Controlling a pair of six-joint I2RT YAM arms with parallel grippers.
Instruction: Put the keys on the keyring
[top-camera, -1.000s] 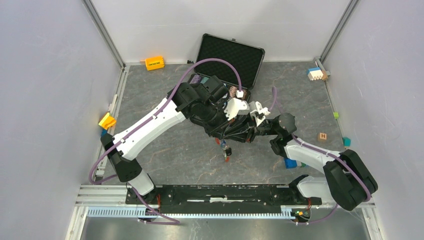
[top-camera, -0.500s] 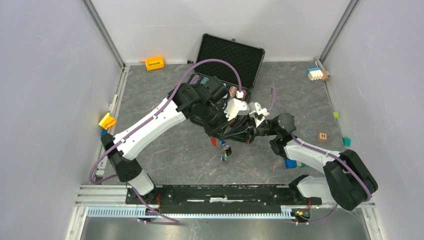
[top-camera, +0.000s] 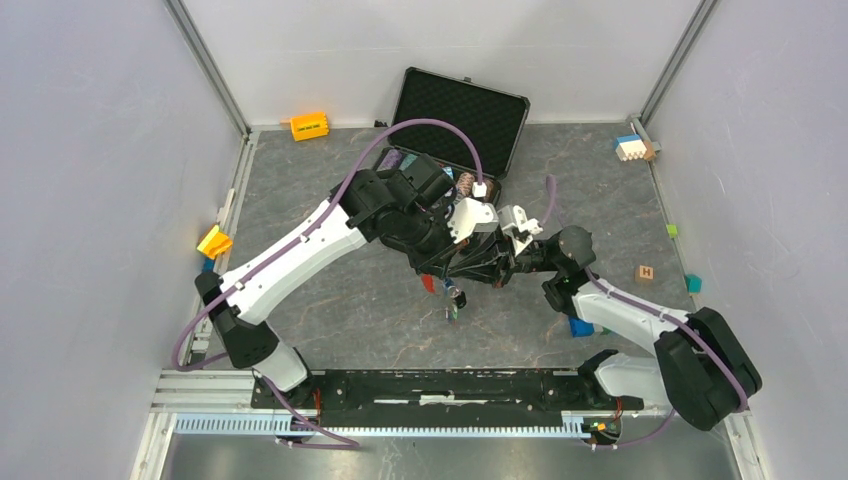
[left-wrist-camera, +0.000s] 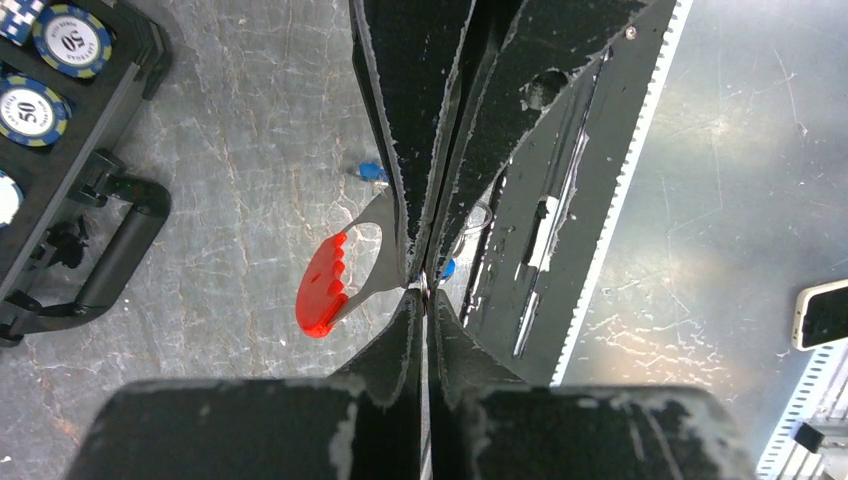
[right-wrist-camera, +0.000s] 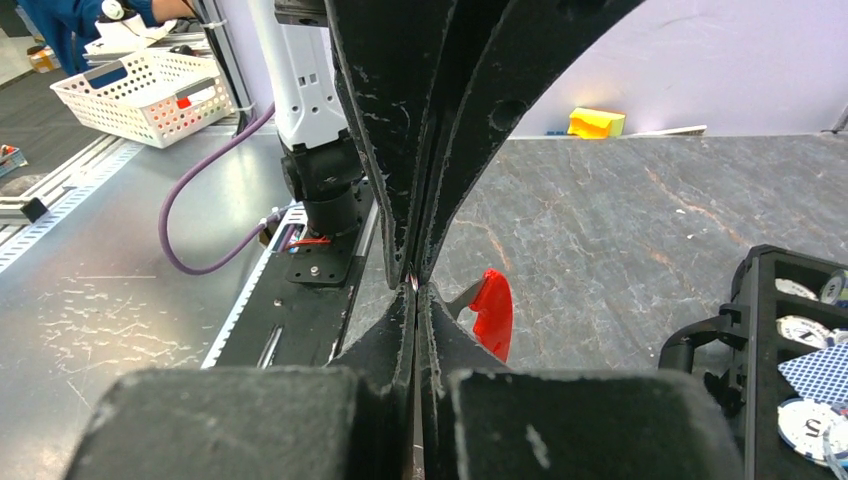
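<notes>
left claw (left-wrist-camera: 424, 291) is pinching shut on the keyring (left-wrist-camera: 324, 284) | its red fob is sticking out just beside the tips | right claw (right-wrist-camera: 414, 284) is pressing together, tip to tip with the left | keys (top-camera: 455, 301) are showing just below both

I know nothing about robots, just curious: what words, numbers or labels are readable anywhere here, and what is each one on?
"50": on a poker chip in the black case.
"50": on a second poker chip beside it.
"H": on the wooden block at the table's right side.
Too small or blurred: the fine lettering round those chips' rims, the other chips in the right wrist view, and the labels on the white basket.
</notes>
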